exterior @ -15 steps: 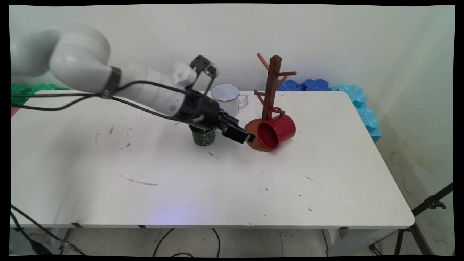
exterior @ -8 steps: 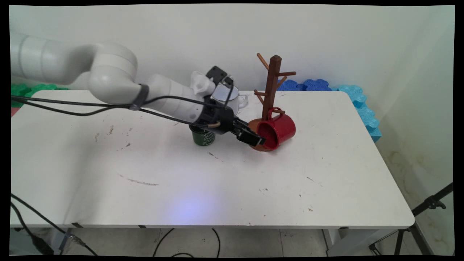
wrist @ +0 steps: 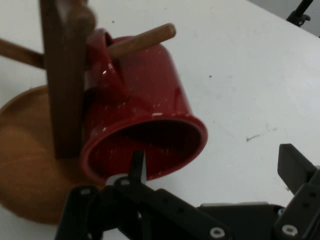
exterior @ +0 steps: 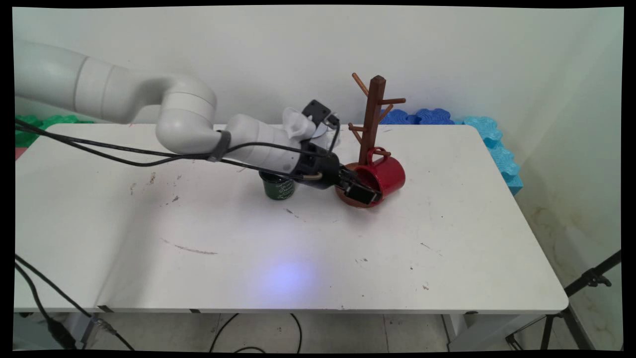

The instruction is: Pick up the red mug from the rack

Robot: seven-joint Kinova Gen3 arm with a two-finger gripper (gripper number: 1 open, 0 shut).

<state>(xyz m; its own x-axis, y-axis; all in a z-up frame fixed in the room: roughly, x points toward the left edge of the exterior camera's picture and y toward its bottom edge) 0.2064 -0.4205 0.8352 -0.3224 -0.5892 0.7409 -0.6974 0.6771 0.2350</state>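
A red mug [exterior: 390, 174] hangs by its handle on a low peg of the brown wooden mug tree [exterior: 373, 114], its mouth facing the near left and its rim low over the tree's round base [exterior: 347, 198]. My gripper [exterior: 364, 191] is open at that mouth. In the hand view, one finger [wrist: 137, 167] reaches inside the red mug [wrist: 150, 100] and the other finger [wrist: 295, 167] stays outside over the table; the gripper [wrist: 215, 161] straddles the mug's wall. The peg [wrist: 142, 40] passes through the handle beside the tree's post [wrist: 62, 75].
A dark green cup [exterior: 279, 188] stands just under my forearm. A white enamel mug [exterior: 332, 138] is mostly hidden behind my wrist. Blue foam tiles [exterior: 432, 117] line the table's back and right edge, green ones [exterior: 30, 122] the back left. A tripod [exterior: 586, 283] stands at lower right.
My arm has stretched rightward past the green cup, carrying the open gripper from beside the tree's base down to the red mug's mouth. The mug and tree have stayed in place.
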